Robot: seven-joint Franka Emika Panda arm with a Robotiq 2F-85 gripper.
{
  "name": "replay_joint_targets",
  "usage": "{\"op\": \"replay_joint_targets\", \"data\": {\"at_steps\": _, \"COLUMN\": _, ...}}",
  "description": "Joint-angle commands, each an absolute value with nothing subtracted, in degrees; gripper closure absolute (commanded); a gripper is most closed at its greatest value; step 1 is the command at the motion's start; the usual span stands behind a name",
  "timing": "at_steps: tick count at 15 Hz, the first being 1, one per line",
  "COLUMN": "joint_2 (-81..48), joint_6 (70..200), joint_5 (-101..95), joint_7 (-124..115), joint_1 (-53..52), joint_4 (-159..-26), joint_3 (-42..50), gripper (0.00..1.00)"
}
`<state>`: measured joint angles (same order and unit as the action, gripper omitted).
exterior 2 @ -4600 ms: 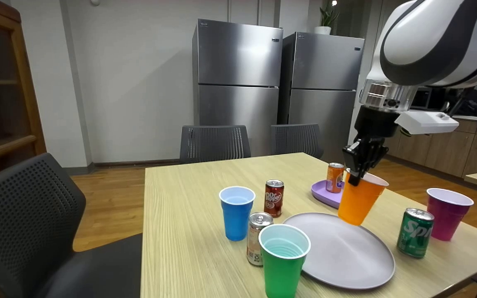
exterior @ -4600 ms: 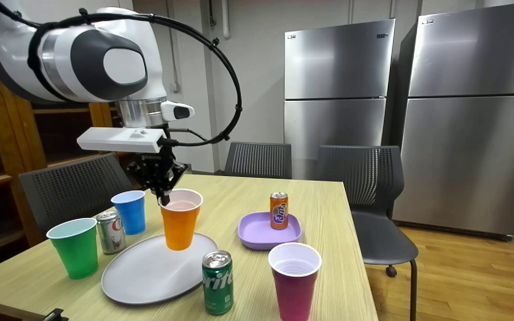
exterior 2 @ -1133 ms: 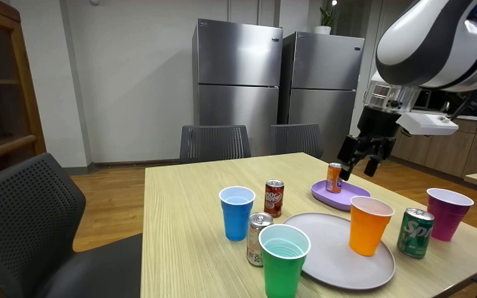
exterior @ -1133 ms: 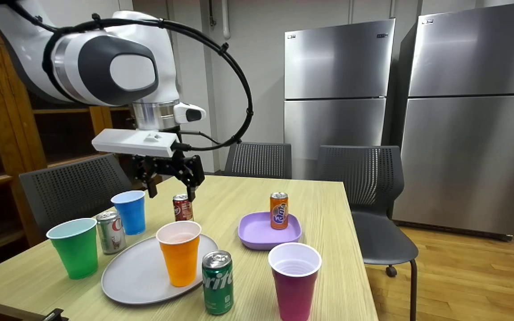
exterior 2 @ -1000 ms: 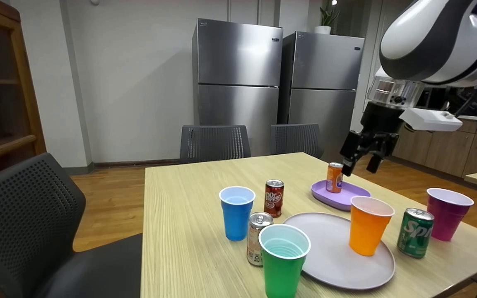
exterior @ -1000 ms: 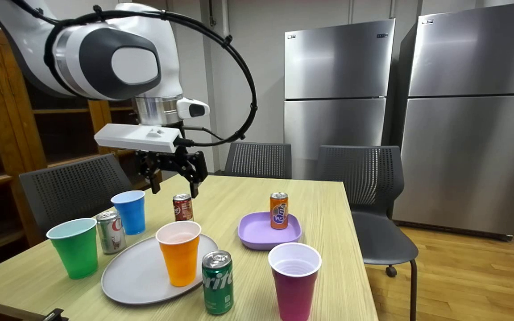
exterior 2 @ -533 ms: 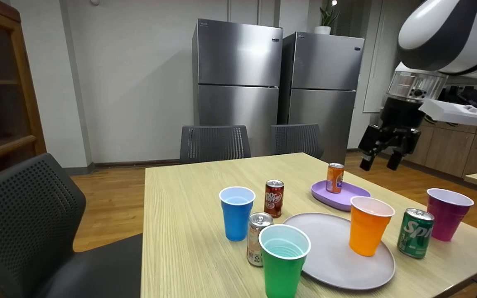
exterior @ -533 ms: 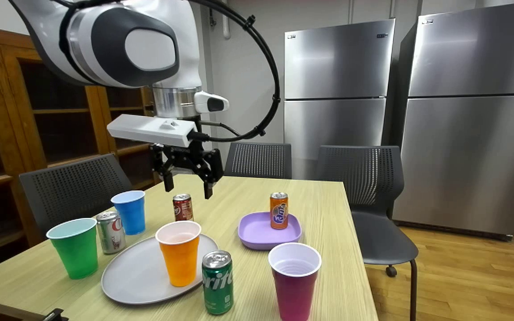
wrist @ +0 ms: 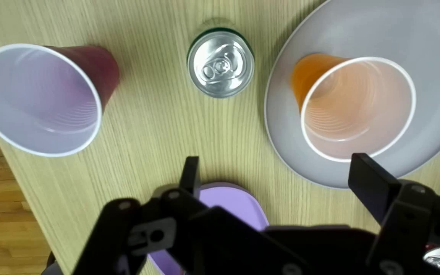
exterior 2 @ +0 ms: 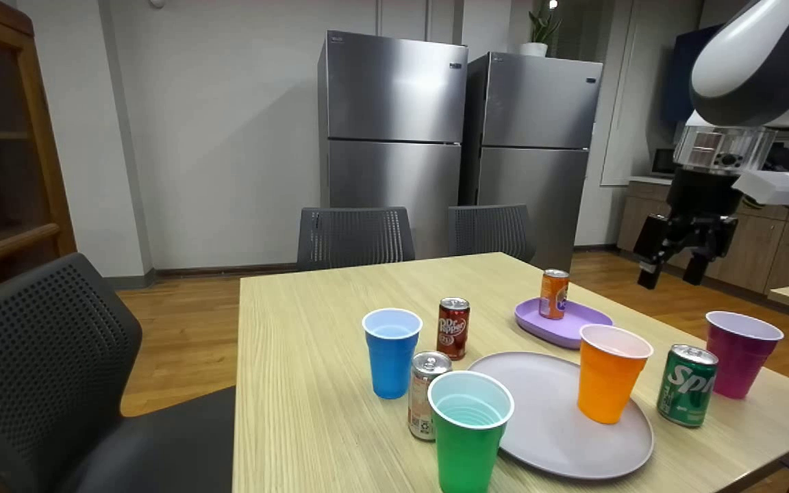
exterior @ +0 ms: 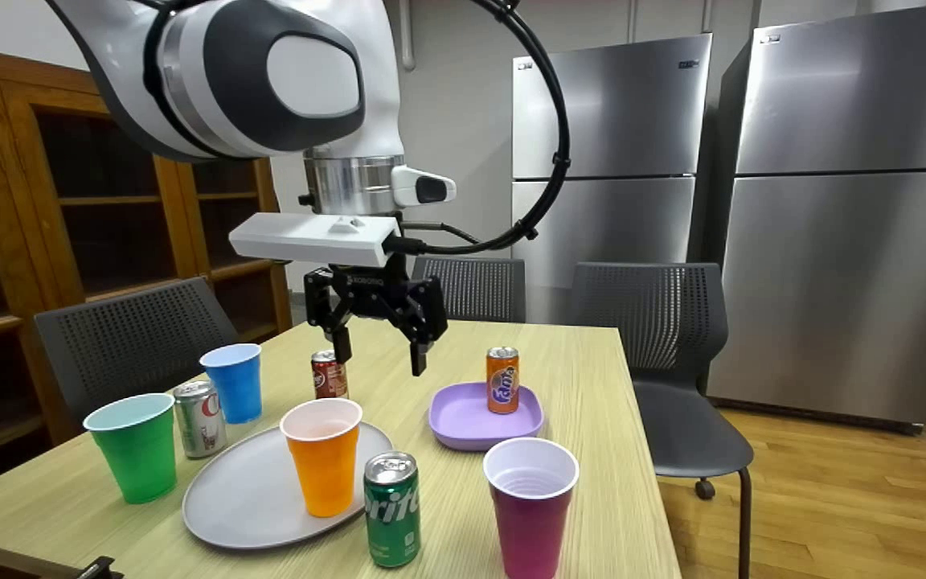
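Observation:
My gripper (exterior: 380, 360) is open in mid-air above the table, with nothing between its fingers. In the wrist view the gripper (wrist: 275, 164) has its fingers spread wide, one partly over the purple dish (wrist: 235, 202), the other overlapping the rim of the orange cup (wrist: 311, 76). That orange cup (exterior 2: 610, 383) stands upright on the round grey plate (exterior 2: 552, 438), apart from the gripper. A green Sprite can (exterior: 392, 515) stands beside the plate. The purple dish (exterior: 451, 422) holds an orange Fanta can (exterior: 503, 382). A magenta cup (exterior: 531, 523) stands near the Sprite can.
Around the plate stand a green cup (exterior 2: 468, 445), a silver can (exterior 2: 422, 404), a blue cup (exterior 2: 392, 363) and a Dr Pepper can (exterior 2: 453, 329). Dark chairs (exterior: 648, 338) surround the wooden table (exterior 2: 319, 342). Two steel refrigerators (exterior: 608, 161) stand behind.
Several seconds ago the gripper held the orange cup tilted above the plate. Now the cup stands released on the plate, and the open gripper has moved rightward in both exterior views.

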<state>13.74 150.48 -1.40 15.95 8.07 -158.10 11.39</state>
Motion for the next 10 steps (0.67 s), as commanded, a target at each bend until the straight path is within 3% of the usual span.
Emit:
{"op": "replay_joint_targets", "data": {"at_steps": 1, "joint_2": 12.79, "joint_6": 149.05, "joint_5": -5.06, "joint_7": 13.93, "joint_1": 10.33, "joint_4": -157.22, "joint_3": 11.25, "gripper": 0.00}}
{"op": "replay_joint_targets", "data": {"at_steps": 10, "joint_2": 7.31, "joint_6": 150.71, "joint_5": -7.41, "joint_7": 13.71, "joint_1": 12.08, "joint_4": -157.46, "joint_3": 12.48, "gripper": 0.00}}
